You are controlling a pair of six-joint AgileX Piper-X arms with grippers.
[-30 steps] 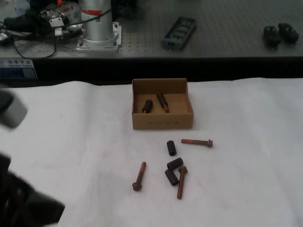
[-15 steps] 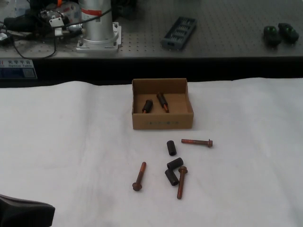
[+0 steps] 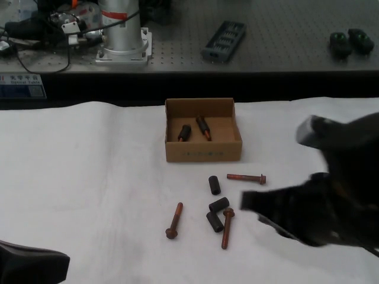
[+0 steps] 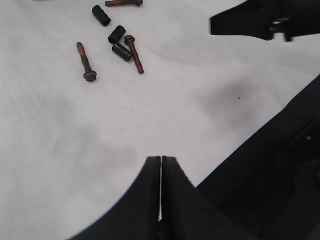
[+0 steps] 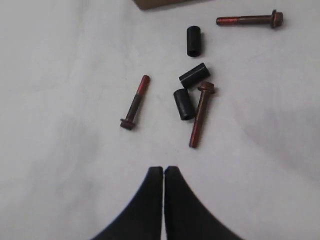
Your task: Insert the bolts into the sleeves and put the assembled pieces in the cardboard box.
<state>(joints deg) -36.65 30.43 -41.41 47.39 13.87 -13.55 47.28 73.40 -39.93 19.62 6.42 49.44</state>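
White cloth (image 3: pixel 89 165) carries bolts (image 5: pixel 201 114); blue label (image 3: pixel 22 86) unreadable; left tool (image 4: pixel 161 160), right tool (image 5: pixel 163 170) pinched together, empty.

L pincer (image 4: pixel 160 159) closed; R pincer (image 5: pixel 163 169) closed.

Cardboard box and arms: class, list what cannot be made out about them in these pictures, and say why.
1. Cardboard box, high view: its front wall hides the near floor; the two pieces inside are too small to tell whether they are fully assembled.
2. Cardboard box, right wrist view: cut off by the edge, bar one corner.
3. Right arm, high view: blurred, outline unclear.
4. Left arm, high view: cut off by the corner.
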